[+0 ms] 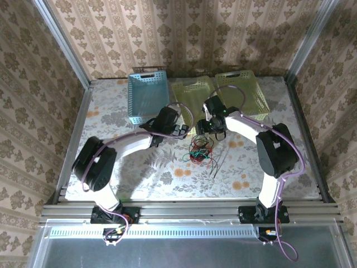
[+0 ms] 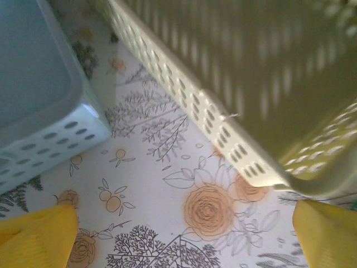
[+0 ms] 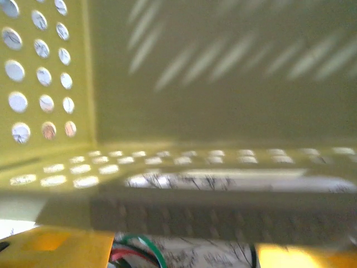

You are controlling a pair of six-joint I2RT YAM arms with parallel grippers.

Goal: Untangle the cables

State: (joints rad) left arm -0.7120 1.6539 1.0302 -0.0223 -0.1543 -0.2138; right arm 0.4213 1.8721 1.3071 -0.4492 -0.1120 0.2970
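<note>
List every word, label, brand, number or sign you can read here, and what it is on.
No text can be read.
The blue basket, the yellow-green baskets, the floral table cover and the wallpaper bear only holes or patterns.
Any marking on the arm bases is too small to tell.

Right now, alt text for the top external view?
A tangle of red, green and black cables lies on the floral table, the left arm and right arm reaching in beside it. Behind stand a blue basket and two yellow-green baskets.
</note>
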